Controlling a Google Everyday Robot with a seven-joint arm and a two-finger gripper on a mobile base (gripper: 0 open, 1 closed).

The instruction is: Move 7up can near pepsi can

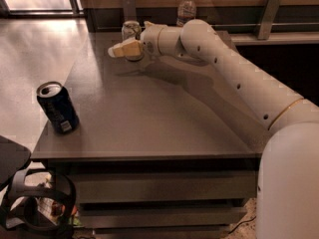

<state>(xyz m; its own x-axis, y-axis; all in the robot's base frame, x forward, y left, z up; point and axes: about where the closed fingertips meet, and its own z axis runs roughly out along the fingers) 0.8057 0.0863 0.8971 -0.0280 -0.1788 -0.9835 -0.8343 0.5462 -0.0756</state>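
The 7up can [131, 29], pale with a silver top, stands upright at the far edge of the dark table [149, 123]. My gripper [119, 50] is just in front of it and slightly to its left, low over the table and pointing left. It partly covers the can's lower part, and I cannot tell whether it touches the can. The pepsi can [58, 107], dark navy with a silver top and a small white patch, stands upright near the table's front left corner, far from the gripper.
A clear plastic bottle [187, 7] stands on the table near its far edge, to the right of the 7up can. My white arm [234, 78] stretches across the table's right half. A dark round object [30, 203] sits on the floor at the lower left.
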